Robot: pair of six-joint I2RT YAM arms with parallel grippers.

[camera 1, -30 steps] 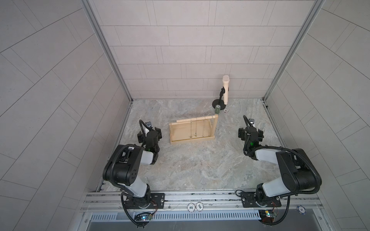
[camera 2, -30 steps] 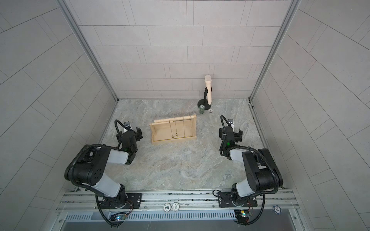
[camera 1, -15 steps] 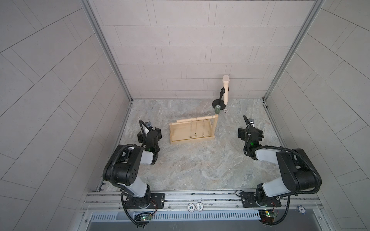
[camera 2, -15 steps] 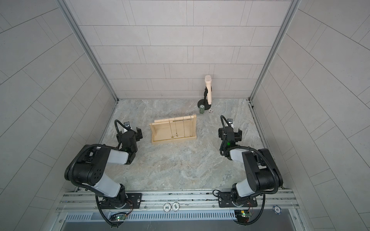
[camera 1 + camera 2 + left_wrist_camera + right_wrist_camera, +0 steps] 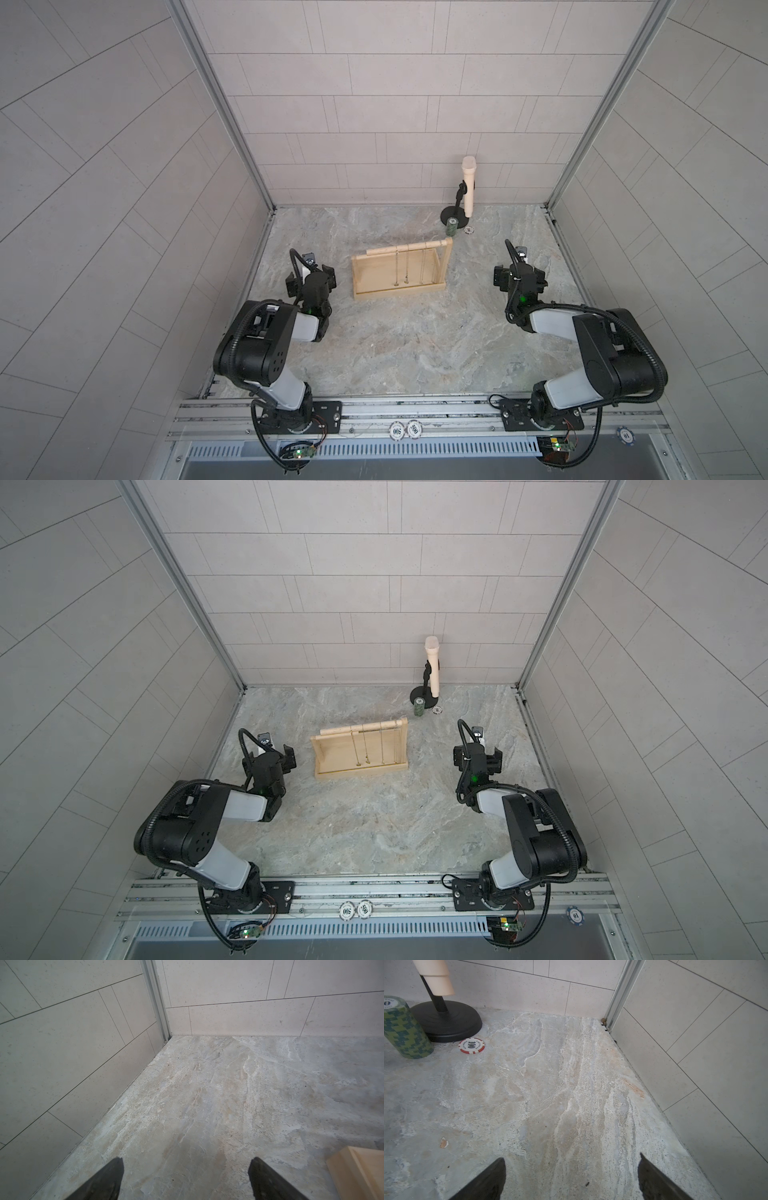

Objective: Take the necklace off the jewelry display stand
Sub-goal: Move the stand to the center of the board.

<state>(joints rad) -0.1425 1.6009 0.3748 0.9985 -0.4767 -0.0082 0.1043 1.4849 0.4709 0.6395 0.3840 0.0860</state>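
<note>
While nothing's moved since 1 s ago, left gripper (image 5: 186, 1164) & right gripper (image 5: 572, 1164) both spread wide, holding nothing. Betw. them: jewelry display stand (image 5: 399, 292), necklaces (image 5: 407, 266) hanging on its dowel. Green chip stack (image 5: 451, 228) & mic stand (image 5: 454, 214) behind its upright end.

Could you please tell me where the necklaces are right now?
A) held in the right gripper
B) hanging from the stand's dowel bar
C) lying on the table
B: in a top view the necklaces hang as thin chains from the dowel bar of the jewelry display stand.
</note>
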